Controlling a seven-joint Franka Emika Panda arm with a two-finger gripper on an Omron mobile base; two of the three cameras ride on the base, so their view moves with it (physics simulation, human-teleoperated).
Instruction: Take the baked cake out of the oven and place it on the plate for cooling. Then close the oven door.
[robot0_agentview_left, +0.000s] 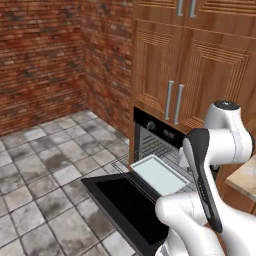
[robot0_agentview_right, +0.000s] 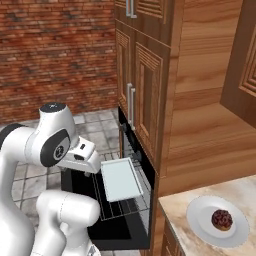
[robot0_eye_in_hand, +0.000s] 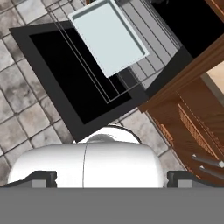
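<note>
We see the cake (robot0_agentview_right: 222, 219) already resting on the plate (robot0_agentview_right: 200, 222) on the surface (robot0_agentview_right: 235, 192). Our claw (robot0_eye_in_hand: 109, 177), fingers apart and empty, should reach under the lowered oven door (robot0_agentview_left: 125, 205) and lift it steadily shut.

Oven door (robot0_agentview_left: 127, 202): near edge hidden behind the white arm in the left base view. Oven (robot0_agentview_right: 131, 150): interior largely hidden behind the cabinet side in the right base view; knobs too small to tell. Cake (robot0_agentview_right: 222, 219): surface detail too small to resolve. Wire rack (robot0_agentview_right: 117, 202): far end hidden under the pale tray (robot0_agentview_right: 121, 179).
</note>
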